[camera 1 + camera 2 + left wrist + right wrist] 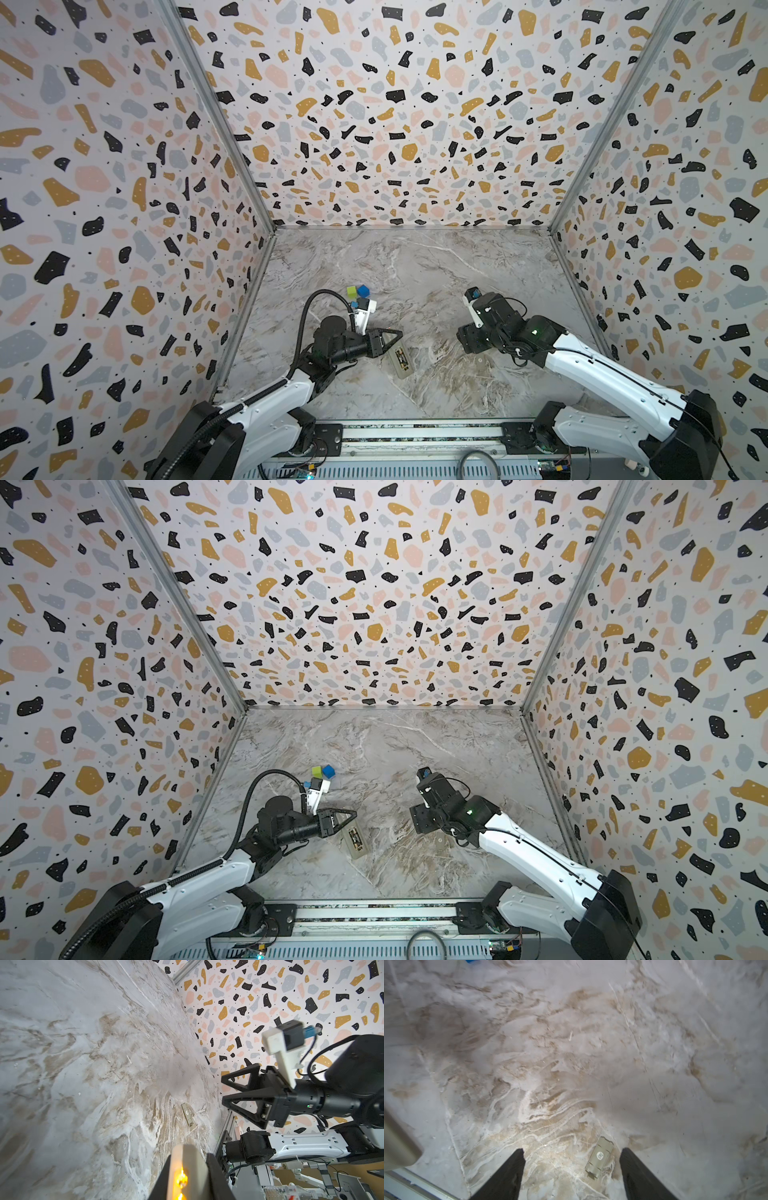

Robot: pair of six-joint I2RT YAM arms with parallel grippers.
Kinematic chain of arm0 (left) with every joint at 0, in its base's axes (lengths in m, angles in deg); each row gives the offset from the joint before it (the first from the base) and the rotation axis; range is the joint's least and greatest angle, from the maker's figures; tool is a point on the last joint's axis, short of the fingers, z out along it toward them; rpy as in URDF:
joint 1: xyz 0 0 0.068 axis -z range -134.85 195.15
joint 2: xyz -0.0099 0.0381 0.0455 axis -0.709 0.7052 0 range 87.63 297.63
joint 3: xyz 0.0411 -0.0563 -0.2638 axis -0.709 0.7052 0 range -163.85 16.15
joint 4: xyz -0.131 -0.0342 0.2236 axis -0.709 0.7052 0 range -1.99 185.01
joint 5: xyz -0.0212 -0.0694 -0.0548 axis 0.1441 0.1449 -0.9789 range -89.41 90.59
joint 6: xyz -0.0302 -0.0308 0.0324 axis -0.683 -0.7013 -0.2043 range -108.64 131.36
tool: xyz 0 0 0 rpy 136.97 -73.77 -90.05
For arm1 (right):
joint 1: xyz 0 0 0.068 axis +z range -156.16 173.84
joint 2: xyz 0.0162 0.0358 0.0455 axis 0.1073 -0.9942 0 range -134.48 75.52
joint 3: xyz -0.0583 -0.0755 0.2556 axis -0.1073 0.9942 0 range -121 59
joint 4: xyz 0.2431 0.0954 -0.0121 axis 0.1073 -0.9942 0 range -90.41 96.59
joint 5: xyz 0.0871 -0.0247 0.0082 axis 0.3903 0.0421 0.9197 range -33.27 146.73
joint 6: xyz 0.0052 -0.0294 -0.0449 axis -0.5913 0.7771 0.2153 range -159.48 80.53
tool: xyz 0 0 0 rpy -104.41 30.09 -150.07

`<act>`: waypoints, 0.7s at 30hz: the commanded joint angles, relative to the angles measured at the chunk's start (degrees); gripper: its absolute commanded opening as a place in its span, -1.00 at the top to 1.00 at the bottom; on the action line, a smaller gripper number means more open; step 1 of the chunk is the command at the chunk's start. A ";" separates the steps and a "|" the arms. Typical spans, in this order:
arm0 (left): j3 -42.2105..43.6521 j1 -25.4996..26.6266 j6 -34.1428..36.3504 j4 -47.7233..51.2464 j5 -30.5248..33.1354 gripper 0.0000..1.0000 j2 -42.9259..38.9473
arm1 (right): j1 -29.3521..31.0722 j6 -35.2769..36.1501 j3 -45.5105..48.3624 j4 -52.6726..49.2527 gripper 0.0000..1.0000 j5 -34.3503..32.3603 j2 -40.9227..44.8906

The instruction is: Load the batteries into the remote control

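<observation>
One remote control (400, 363), front-centre, batteries (400, 354) in its bay — count unclear. Left pincer (395, 335) clamped on it; right pincer (572, 1149) wide open, empty — above one loose cover (600, 1156).

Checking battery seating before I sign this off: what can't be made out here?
- batteries: too small in both top views to count; glared and cut by the bottom edge in the left wrist view.
- remote control, button side: faces down, unseen.
- right gripper: hidden beneath its own wrist in both top views.
- battery cover: too faint in both top views.
</observation>
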 commanded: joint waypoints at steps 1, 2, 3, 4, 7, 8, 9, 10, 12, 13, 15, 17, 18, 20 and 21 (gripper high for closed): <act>-1.61 1.43 1.67 -6.61 0.57 1.00 1.32 | -0.77 -5.83 1.85 -1.59 -0.76 1.08 -0.51; -1.71 1.87 2.09 -6.69 0.76 1.00 1.66 | -0.85 -6.69 2.47 -1.52 -0.78 1.20 -0.85; -1.80 2.33 2.55 -6.65 1.08 1.00 1.95 | -0.78 -7.77 3.41 -1.02 -0.78 1.67 -0.91; -1.73 2.71 2.96 -6.66 1.30 1.00 2.20 | -0.79 -8.61 4.59 -0.07 -0.78 2.50 -0.69; -1.41 3.18 3.56 -7.22 1.56 1.00 2.97 | -1.07 -10.47 8.12 2.78 -0.77 3.96 -0.19; -1.37 3.19 3.60 -7.52 1.63 1.00 3.20 | -1.25 -10.78 8.96 3.67 -0.74 4.30 -0.31; -1.28 3.27 3.59 -7.81 1.55 1.00 3.46 | -1.43 -10.95 9.80 4.44 -0.70 4.59 -0.65; -1.28 3.27 3.55 -7.97 1.63 1.00 3.56 | -1.59 -10.97 10.42 5.05 -0.67 4.69 -1.18; -1.15 3.36 3.65 -8.32 1.47 1.00 3.56 | -1.98 -10.83 11.41 5.99 -0.62 5.22 -2.75; -1.10 3.42 3.71 -8.37 1.47 1.00 3.50 | -2.09 -10.67 11.74 6.36 -0.59 5.43 -3.52; -1.01 3.57 3.75 -8.45 1.62 1.00 3.36 | -2.09 -10.59 12.29 7.17 -0.53 5.73 -4.94; -0.92 3.55 3.83 -8.37 1.58 1.00 3.38 | -2.09 -10.53 12.65 8.17 -0.49 5.95 -5.80; -0.91 3.59 3.80 -8.35 1.55 1.00 3.38 | -2.09 -10.53 12.94 8.78 -0.46 6.03 -6.15; -0.93 3.62 3.86 -8.37 1.60 1.00 3.52 | -2.18 -10.32 13.22 9.41 -0.41 6.03 -6.92; -0.93 3.67 3.80 -8.24 1.57 1.00 3.47 | -2.26 -10.14 13.36 9.51 -0.38 5.90 -7.43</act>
